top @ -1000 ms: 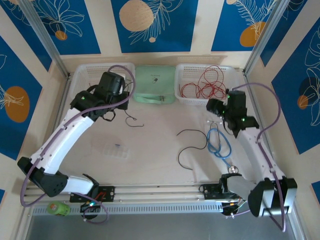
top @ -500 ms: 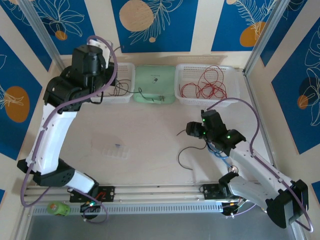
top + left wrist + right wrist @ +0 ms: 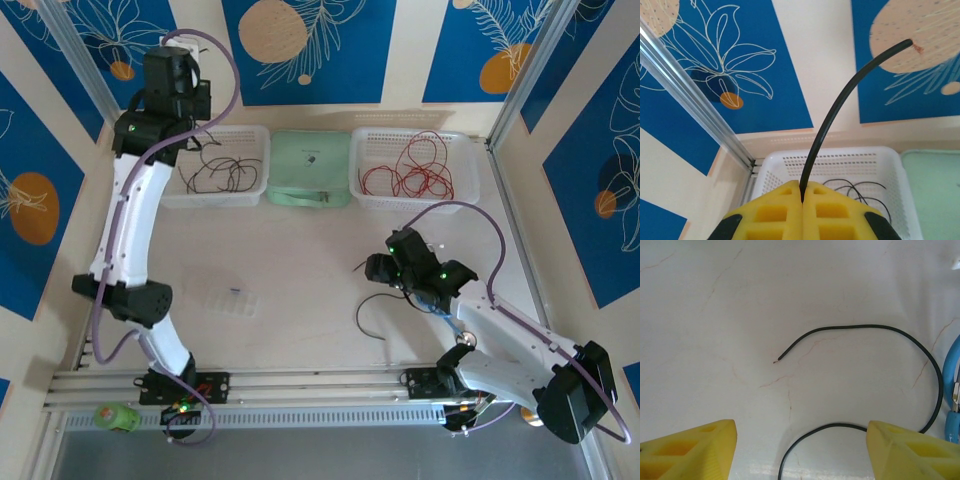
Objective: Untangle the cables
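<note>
Pale surface (image 3: 715, 315) | left end effector (image 3: 802, 192) clamped on black cable (image 3: 840, 105) above far-left basket (image 3: 790, 160), probably for sorting | right end effector (image 3: 801, 435) apart over loose black cable (image 3: 865, 327), ready to grasp

Red cables (image 3: 412, 172) lie in the white right basket (image 3: 415, 204) at one o'clock, black cables (image 3: 215, 172) in the white left basket (image 3: 215, 200) at eleven. The case (image 3: 310, 160) is mint green. The worktop (image 3: 715, 315) is cream with faint brown veins. A black cable (image 3: 840, 100) meets the yellow left gripper (image 3: 802, 190). The right gripper (image 3: 801, 427) is yellow too. The wall panels (image 3: 350, 60) are blue with white leaf outlines.
</note>
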